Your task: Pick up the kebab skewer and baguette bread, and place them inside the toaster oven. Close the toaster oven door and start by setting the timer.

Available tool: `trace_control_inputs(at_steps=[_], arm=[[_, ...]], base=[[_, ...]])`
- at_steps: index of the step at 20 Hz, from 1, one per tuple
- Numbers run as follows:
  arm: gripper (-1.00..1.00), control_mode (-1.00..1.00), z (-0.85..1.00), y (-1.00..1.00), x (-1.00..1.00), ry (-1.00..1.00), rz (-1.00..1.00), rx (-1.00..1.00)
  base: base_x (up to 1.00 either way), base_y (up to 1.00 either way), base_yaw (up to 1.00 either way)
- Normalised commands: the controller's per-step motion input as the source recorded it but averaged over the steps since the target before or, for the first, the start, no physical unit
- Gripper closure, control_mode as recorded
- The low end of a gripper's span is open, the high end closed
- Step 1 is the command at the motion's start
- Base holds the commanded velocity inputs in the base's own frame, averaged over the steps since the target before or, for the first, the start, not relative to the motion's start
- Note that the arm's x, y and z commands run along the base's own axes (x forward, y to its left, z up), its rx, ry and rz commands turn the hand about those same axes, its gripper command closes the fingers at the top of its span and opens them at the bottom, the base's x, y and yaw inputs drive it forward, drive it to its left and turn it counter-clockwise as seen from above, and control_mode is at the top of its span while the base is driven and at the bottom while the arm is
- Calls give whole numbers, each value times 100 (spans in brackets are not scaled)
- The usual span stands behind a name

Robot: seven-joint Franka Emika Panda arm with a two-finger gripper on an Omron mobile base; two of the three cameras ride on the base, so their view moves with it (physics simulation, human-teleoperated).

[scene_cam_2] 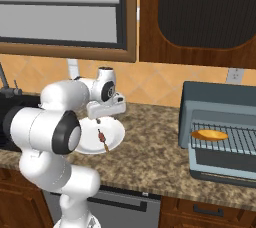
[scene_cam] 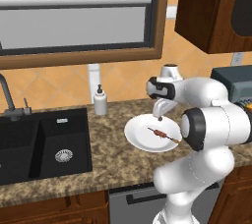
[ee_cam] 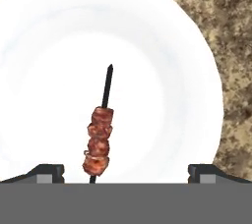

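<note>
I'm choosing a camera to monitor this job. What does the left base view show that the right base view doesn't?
Left base view alone: most of the black sink and the soap dispenser. Right base view alone: the whole baguette bread lying on the rack inside the open toaster oven. Both: the open gripper above the kebab skewer on the white plate.

White plate (ee_cam: 197, 70), reddish-brown kebab skewer (ee_cam: 99, 139), speckled brown counter (ee_cam: 231, 31).

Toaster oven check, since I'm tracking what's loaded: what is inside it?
Inside the dark blue-grey toaster oven, the golden-orange oval baguette lies on the wire rack. The space beneath the rack cannot be seen.
</note>
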Motion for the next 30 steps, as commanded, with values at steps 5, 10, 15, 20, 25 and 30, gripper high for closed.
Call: trace_control_inputs(at_steps=[5,10,15,20,25,30], arm=[[-100,-100,-62,15,-17,-8,4,-1],[-100,-100,-52,9,-13,-13,0,0],[-100,-100,-47,0,-21,-13,0,0],[-100,-100,-30,0,-10,-7,0,0],[100,-100,-18,0,0,-4,0,0],[100,-100,-4,0,0,-1,0,0]], base=[[0,0,0],[0,0,0],[0,0,0],[0,0,0],[0,0,0],[0,0,0]])
